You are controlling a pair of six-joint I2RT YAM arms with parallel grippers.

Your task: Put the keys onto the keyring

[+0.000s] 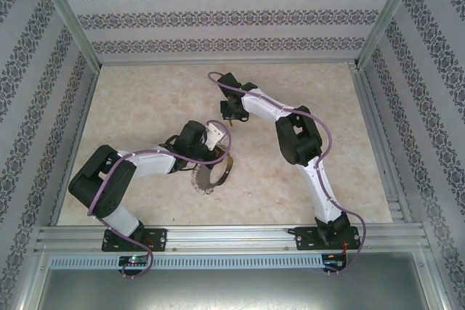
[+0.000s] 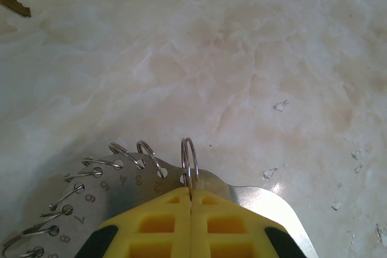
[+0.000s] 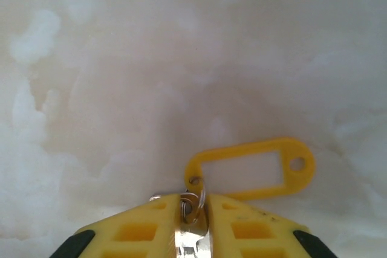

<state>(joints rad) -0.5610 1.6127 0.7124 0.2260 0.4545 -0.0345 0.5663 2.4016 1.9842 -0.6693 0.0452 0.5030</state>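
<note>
The keyring (image 2: 136, 180), a metal plate fringed with small split rings, is being clamped at its edge by the closed left fingers (image 2: 172, 212) over the middle of the counter (image 2: 242, 58). A key (image 3: 192, 243) lies between the part-open right fingers (image 3: 160, 219), with its small ring and yellow tag (image 3: 254, 167) sticking out past the fingertips, apart from the keyring.

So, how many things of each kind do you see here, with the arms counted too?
2 arms: left arm, right arm
1 keyring, held in the left fingers
1 key, between the part-open right fingers
1 yellow tag
Total: 5
</note>
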